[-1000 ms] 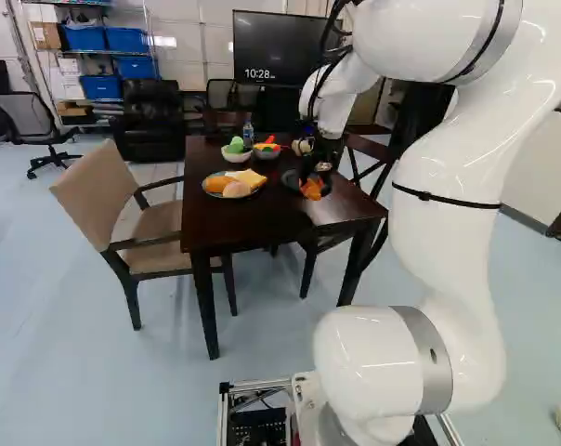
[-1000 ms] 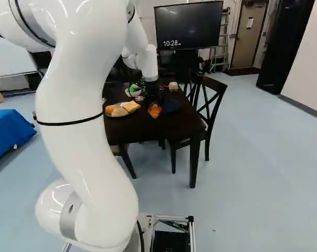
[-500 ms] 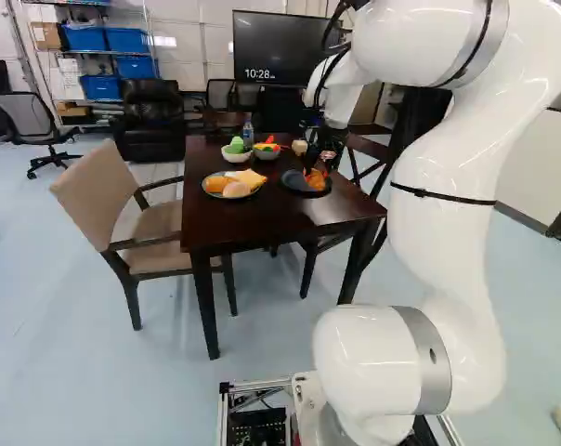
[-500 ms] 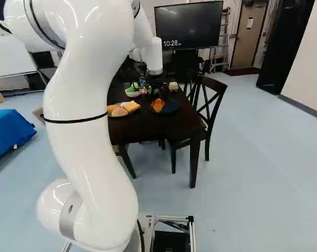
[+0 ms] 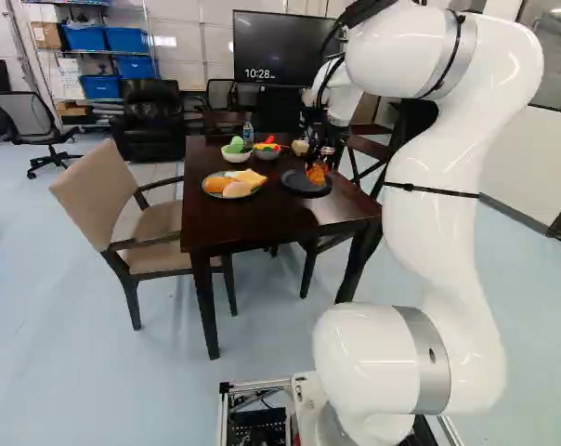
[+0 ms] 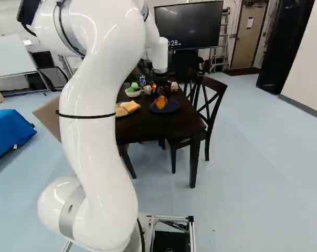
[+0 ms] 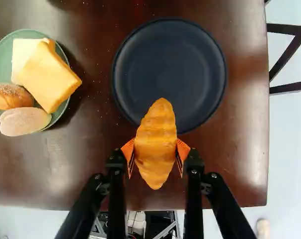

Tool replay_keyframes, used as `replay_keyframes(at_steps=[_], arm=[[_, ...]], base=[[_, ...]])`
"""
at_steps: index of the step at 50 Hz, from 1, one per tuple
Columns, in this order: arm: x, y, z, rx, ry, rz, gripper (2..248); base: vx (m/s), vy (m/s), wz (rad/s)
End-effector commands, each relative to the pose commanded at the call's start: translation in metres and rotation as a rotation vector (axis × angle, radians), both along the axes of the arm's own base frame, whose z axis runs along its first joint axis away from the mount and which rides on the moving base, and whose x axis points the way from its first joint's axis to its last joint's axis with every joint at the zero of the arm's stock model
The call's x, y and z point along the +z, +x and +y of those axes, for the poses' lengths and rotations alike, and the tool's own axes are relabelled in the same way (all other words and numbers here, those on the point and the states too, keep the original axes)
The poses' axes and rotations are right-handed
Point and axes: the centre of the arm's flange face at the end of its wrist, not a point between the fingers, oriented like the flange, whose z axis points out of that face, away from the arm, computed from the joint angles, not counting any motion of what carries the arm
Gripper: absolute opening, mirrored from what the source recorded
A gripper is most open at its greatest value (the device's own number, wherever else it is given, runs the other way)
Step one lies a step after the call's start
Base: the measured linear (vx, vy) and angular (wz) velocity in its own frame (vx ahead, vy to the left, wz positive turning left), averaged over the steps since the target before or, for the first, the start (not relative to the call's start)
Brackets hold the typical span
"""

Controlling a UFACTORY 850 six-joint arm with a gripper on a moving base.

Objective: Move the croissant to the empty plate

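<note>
In the left base view my gripper (image 5: 323, 160) is over the dark plate (image 5: 305, 189), with the orange croissant (image 5: 317, 174) at its tip. The wrist view has the gripper (image 7: 155, 155) shut on the croissant (image 7: 156, 144), an orange pad pressing each side. The croissant hangs above the table, its far tip overlapping the near rim of the dark plate (image 7: 170, 69). Nothing lies on the part of that plate that shows. A green plate (image 7: 65, 105) beside it holds bread slices (image 7: 47, 74) and rolls (image 7: 22, 121).
On the table (image 5: 262, 218) a white bowl with green food (image 5: 235, 152) and a grey bowl of colourful food (image 5: 267, 151) stand behind the plates, near a bottle (image 5: 248, 133). A beige chair (image 5: 146, 214) is at the table's left, a dark chair (image 6: 208, 105) at its right.
My arm has swung with the croissant over to the dark plate, rightward in the right base view. The gripper has stayed shut on it, and the base has not moved.
</note>
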Motion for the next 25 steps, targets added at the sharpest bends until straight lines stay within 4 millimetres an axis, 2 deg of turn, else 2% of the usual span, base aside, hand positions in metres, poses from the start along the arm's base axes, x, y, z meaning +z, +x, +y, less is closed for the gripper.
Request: replay_keyframes(at_steps=[17,25], arm=[[-0.002,0.028,-0.015,-0.013,-0.004,-0.022,122],[-0.009,0.043,-0.021,-0.017,-0.005,-0.028,122]], base=[[0.000,0.000,0.000],[0.000,0.000,0.000]])
